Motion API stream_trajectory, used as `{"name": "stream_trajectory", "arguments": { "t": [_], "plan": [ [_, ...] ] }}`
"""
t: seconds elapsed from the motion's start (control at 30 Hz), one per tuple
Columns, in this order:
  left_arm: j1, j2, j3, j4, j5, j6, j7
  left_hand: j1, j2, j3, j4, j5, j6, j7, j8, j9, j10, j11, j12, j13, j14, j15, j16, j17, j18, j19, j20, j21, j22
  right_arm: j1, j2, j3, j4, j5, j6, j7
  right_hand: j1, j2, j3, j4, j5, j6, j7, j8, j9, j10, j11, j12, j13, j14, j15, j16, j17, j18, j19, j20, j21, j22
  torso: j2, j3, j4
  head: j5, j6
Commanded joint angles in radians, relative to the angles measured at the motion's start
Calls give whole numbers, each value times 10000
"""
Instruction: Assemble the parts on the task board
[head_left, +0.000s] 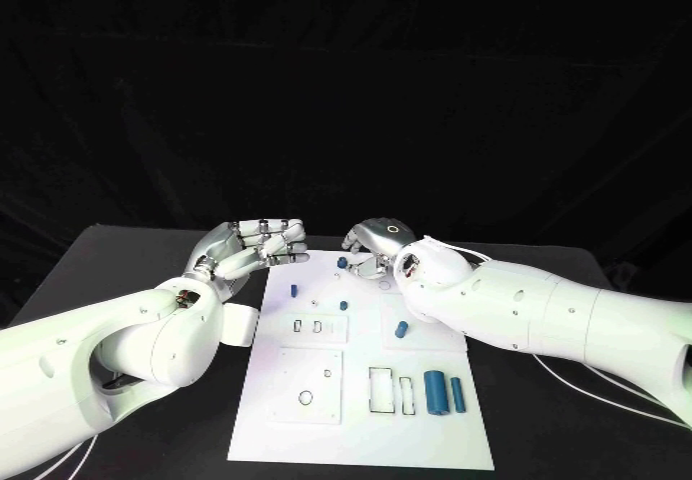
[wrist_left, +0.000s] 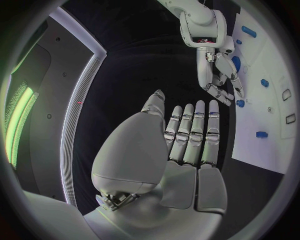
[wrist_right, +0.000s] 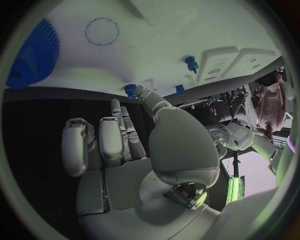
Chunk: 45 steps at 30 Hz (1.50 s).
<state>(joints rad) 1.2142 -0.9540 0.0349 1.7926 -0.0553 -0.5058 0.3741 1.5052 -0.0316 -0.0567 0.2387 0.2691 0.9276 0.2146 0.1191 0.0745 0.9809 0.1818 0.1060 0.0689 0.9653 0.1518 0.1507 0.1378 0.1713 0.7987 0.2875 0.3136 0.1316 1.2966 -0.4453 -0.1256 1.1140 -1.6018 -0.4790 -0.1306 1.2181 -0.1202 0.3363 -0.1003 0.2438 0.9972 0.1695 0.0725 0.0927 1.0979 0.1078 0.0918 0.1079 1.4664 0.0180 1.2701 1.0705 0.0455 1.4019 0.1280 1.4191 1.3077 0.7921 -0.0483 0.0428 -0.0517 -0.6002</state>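
The white task board (head_left: 361, 400) lies in the middle of the black table. My right hand (head_left: 378, 245) hovers at the board's far edge. Its thumb tip and a fingertip (wrist_right: 116, 104) sit right beside a small blue part (wrist_right: 130, 90) there, also seen as the blue part (head_left: 342, 262) and the blue part (wrist_left: 240, 103). Whether that part is pinched is unclear. My left hand (head_left: 263, 243) is raised just left of the board's far corner; its fingers (wrist_left: 194, 130) lie straight and side by side, holding nothing.
More blue parts are on the board: two small pegs (head_left: 293, 290) (head_left: 345, 303), a short piece (head_left: 401, 327), and two cylinders (head_left: 434, 392) (head_left: 459, 394) near the right edge. A blue gear (wrist_right: 34, 55) lies close to my right hand. Outlined slots (head_left: 309, 327) mark the board.
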Motion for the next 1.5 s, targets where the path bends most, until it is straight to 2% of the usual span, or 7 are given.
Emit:
{"name": "stream_trajectory", "arguments": {
  "t": [0.03, 0.23, 0.67, 0.83, 0.9, 1.03, 1.5],
  "plan": [
    [23, -14, 10, 21, -9, 187, 51, 46, 20, -68, -1, -45, 3, 44, -49, -17, -64, 0, -51, -17, -42, 5, -46, -15, 84, -80, -17, -54, -9, 34, -300, 14, 366, 59, -95, -82, 146, 59, -35, 43, 87, 155, -16, 53, 38, 119, -43, 72, 22, 174, 8, 95, 56, 91, 130, -10, 88, 369, -6, 2, -37, -26, 5],
    [35, -58, 10, 7, -3, 226, 52, 52, 20, -67, -4, -44, 2, 43, -52, -17, -69, 1, -57, -17, -45, 6, -53, -16, 84, -82, -17, -55, -11, 228, -1342, 118, 1407, 543, 220, -234, 207, 146, 54, 154, 161, 494, -66, 136, 114, 601, -147, 277, 88, 193, -65, 182, 127, 75, 198, -67, 132, 458, -55, 18, -127, -91, 11],
    [51, -103, 8, -78, -1, 306, 33, 80, 35, -62, -22, -43, 53, 23, -42, -6, -31, -16, -58, -8, 3, -6, -63, -4, 86, -93, -14, -59, -19, 559, -3445, 214, 2695, 1750, 1206, -1028, -137, -523, -970, 732, 345, 407, -233, 34, 155, 1997, -426, 928, 638, 228, -287, 383, 352, 53, 295, -262, 176, 593, -119, 87, -269, -110, 28],
    [52, -104, 8, -118, -1, 318, 17, 80, 35, -62, -22, -43, 53, 23, -42, -6, -31, -16, -58, -8, 3, -6, -63, -4, 86, -93, -14, -59, -19, 533, -3565, 216, 2686, 1988, 1508, -1085, 301, -549, -2134, 1048, 861, 163, -409, 108, 216, 2271, -707, 3305, 2814, 484, -508, 1239, 1661, -81, 657, -516, 535, 1153, -114, 73, -270, -82, 15],
    [52, -101, 7, -131, 0, 322, 13, 79, 34, -64, -22, -44, 54, 26, -44, -6, -29, -16, -60, -8, 8, -8, -65, -3, 89, -88, -15, -55, -18, 494, -3533, 216, 2653, 1917, 1587, -1081, 749, -558, -2897, 1308, 898, -7, -425, 202, 289, 1968, -679, 7420, 6944, 613, -564, 1822, 2608, -150, 789, -373, 667, 1377, -111, 76, -269, -64, 26],
    [51, -87, 7, -157, 0, 327, 5, 79, 34, -64, -22, -44, 55, 27, -44, -6, -29, -16, -60, -8, 9, -8, -66, -3, 89, -88, -15, -55, -18, 424, -3403, 215, 2548, 1748, 1672, -1075, 887, -200, -3301, 1903, 876, -208, -287, 308, 365, 2392, -517, 10762, 10354, 748, -341, 2316, 3548, -201, 994, -359, 860, 1689, -106, 71, -265, -59, 30],
    [50, -35, 7, -242, 0, 314, -29, 70, 38, -72, -18, -46, 57, 36, -55, -7, -26, -12, -72, -8, 26, -10, -79, 2, 103, -48, -22, -28, -10, 186, -2742, 195, 1941, 1650, 1763, -954, 1193, -52, -3603, 2443, 891, -413, -185, 447, 453, 2886, -407, 12399, 12040, 884, -226, 2684, 4277, -293, 1247, -242, 1104, 2062, -106, 69, -245, -63, 27]
  ]
}}
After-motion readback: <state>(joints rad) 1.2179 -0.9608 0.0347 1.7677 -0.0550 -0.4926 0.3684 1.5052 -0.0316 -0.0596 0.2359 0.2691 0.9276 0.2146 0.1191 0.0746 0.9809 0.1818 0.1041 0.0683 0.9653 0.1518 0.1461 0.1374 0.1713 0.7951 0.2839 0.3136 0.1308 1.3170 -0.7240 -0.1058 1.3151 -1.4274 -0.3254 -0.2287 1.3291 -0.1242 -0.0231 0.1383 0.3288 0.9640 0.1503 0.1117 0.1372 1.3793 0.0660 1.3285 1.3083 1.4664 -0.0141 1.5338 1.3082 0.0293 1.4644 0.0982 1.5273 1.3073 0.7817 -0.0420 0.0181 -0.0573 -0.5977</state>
